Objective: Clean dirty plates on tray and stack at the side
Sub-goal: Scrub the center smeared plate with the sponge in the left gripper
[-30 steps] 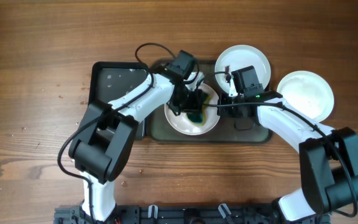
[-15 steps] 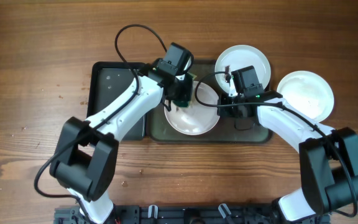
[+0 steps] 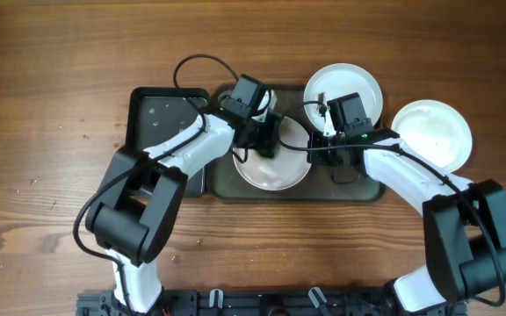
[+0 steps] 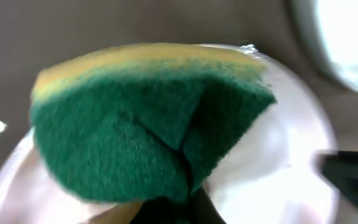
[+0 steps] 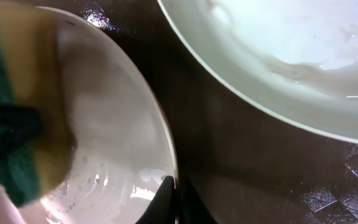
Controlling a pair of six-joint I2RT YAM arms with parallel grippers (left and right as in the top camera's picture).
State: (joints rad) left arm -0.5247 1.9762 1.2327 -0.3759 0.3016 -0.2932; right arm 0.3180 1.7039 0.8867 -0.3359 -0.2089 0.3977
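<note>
Pressing a sponge (image 4: pixel 148 124), green pad over yellow foam, onto the front plate (image 3: pixel 275 174), the left gripper (image 3: pixel 266 142) is clenching it folded between its jaws. The right gripper (image 3: pixel 321 145) is pinching that plate's right rim, jaws closed on the edge. The front plate is lying in the tray (image 3: pixel 227 190), with a wet film showing on it. The back plate (image 3: pixel 343 86) is sitting at the tray's far right corner. The third plate (image 3: pixel 432 132) is resting on the table (image 3: pixel 60 53), just beside the tray's right end. The black tray (image 3: pixel 158 114) is lying at the left.

Glossy white plate (image 5: pixel 120 134), coarse fibrous sponge (image 4: pixel 135 137)
</note>
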